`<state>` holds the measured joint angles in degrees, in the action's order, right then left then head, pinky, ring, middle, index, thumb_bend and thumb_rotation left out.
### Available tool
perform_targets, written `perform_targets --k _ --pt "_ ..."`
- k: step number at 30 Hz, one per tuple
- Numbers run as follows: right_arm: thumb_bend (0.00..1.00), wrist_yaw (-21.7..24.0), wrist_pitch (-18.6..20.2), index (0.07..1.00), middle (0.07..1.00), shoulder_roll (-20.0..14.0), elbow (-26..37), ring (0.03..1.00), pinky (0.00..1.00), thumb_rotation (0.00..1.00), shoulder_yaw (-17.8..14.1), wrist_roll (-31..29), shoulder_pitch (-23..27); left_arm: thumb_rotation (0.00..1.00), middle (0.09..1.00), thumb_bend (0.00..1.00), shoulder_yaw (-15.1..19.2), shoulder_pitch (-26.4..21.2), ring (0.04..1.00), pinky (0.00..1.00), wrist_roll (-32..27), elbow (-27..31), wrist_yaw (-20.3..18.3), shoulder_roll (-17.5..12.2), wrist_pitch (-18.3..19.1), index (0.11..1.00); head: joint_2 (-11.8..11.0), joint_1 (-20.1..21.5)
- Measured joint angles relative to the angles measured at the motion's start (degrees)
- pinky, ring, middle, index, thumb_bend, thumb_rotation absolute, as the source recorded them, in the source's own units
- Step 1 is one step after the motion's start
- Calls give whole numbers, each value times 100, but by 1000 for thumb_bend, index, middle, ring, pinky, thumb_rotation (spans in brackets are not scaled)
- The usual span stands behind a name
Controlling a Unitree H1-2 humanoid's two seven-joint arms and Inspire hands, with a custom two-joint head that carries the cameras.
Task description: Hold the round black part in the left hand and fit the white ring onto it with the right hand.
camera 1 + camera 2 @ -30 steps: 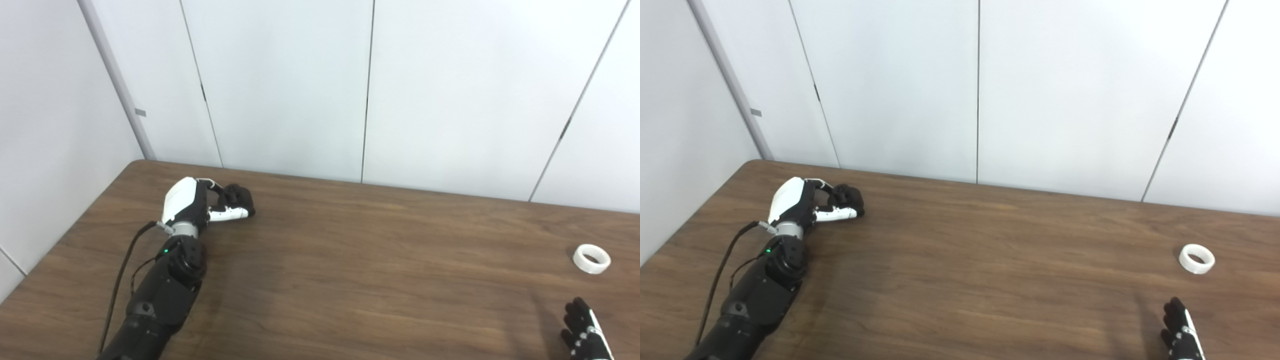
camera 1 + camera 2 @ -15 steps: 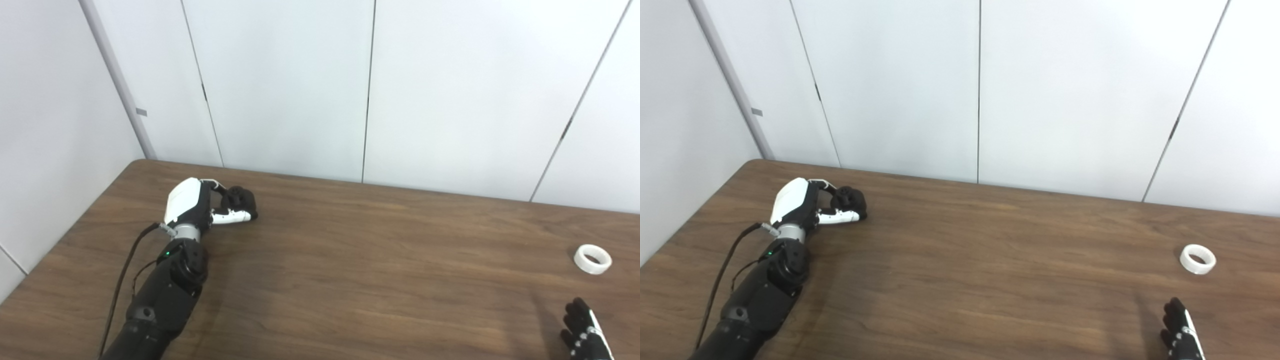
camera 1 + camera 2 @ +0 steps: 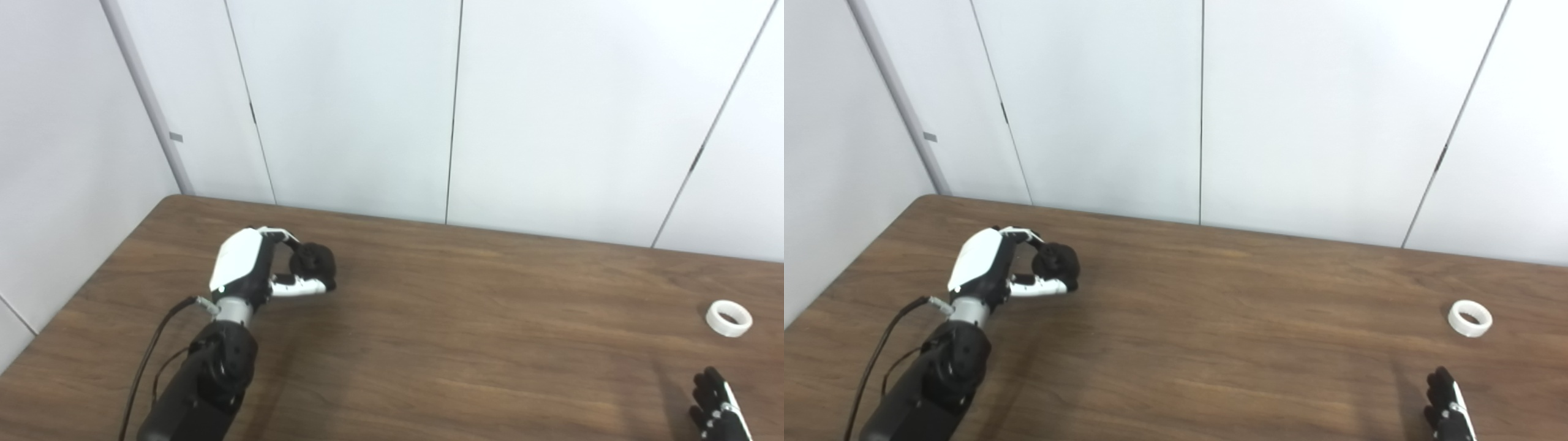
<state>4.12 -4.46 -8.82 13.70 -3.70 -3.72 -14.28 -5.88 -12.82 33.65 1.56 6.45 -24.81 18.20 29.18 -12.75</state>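
Your left hand has its fingers and thumb closed around the black part, and it looks raised just off the table, though the lift is hard to judge from above. The part sits far to the left of the ring, with a wide stretch of bare wood between them.

The ring lies flat on the table near its right edge, opening up, touched by nothing. Your right hand shows only at the bottom edge, on the near side of the ring and a little apart from it. Its fingers point up and seem spread, holding nothing, but most of the hand is cut off, so you cannot be sure of its pose.

So you are at the first step: the part is secured, the ring is not yet picked up. The next move falls to your right hand. Reach it forward to the ring, come down over it, and pinch its rim between thumb and fingertips. It is low and smooth-looking, so it may skate away if you nudge it sideways. Meanwhile bring the part toward the ring's side of the table, turned with its open face toward your right hand.
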Motion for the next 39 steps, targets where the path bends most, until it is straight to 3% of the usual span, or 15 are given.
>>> perform_targets --k 7,11,17,24,39 --pt "497 -113 27 992 959 31 38 999 1000 1000 66 43 -10 53 792 524 -181 460 903 1000 330 1139 -493 200 211 484 141 316" --pt "544 -221 159 976 946 46 120 993 1000 1000 136 77 -16 56 789 523 -353 669 900 1000 562 1508 -624 352 184 484 220 431" --pt "539 -349 211 948 921 61 196 949 1000 1000 238 199 -31 58 794 522 -631 1083 905 1000 953 1949 -747 569 42 484 448 817" --pt "546 -473 246 944 911 81 265 943 1000 976 417 380 -42 57 790 521 -996 1451 897 1000 1292 2107 -753 891 -422 484 607 976" --pt "512 -593 736 954 922 116 823 955 1000 1000 751 754 -29 54 787 520 -1263 1955 890 1000 1475 1815 -671 1430 -1111 485 1231 1459"
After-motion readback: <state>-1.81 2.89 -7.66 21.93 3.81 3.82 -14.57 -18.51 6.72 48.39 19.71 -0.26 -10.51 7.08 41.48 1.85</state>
